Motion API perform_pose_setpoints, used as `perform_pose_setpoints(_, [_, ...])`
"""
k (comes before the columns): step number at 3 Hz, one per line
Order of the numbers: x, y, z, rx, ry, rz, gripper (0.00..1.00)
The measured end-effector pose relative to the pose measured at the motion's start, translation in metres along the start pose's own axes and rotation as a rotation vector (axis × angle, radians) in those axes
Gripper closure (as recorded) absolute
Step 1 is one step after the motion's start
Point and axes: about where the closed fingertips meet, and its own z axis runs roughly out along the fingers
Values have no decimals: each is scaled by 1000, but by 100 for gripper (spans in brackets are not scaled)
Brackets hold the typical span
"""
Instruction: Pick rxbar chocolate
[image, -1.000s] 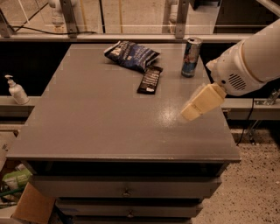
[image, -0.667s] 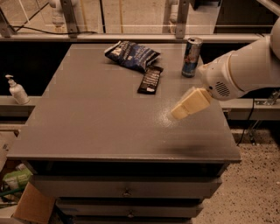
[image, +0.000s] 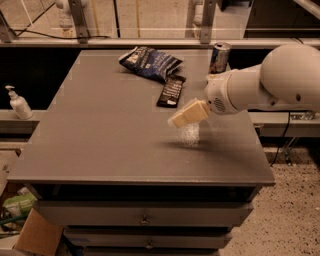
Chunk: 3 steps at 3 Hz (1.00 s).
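The rxbar chocolate (image: 170, 92), a slim black wrapper with white lettering, lies flat on the grey table (image: 100, 130) toward the back, just in front of the dark blue snack bag (image: 150, 62). A blue-and-silver can (image: 219, 57) stands upright at the back right. My gripper (image: 181, 118), with cream-coloured fingers, hangs above the table right of centre, in front of and slightly right of the bar, apart from it. The white arm (image: 265, 85) comes in from the right and partly hides the can's base.
A hand-soap pump bottle (image: 19, 104) stands on a lower ledge to the left. A metal railing (image: 150, 42) runs behind the table. Drawers (image: 145, 215) are below the tabletop. A cardboard box (image: 40, 235) and green item lie on the floor at left.
My arm and gripper have moved left and slightly toward the table's back, closer to the rxbar chocolate. The bar, bag and can have not moved.
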Motion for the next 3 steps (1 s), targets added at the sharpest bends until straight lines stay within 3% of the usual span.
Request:
perform_pose_setpoints(1, [-15,-10,34,8,-62,28,0])
perform_pose_setpoints(3, [-28,-21,87,-2,-108,109,0])
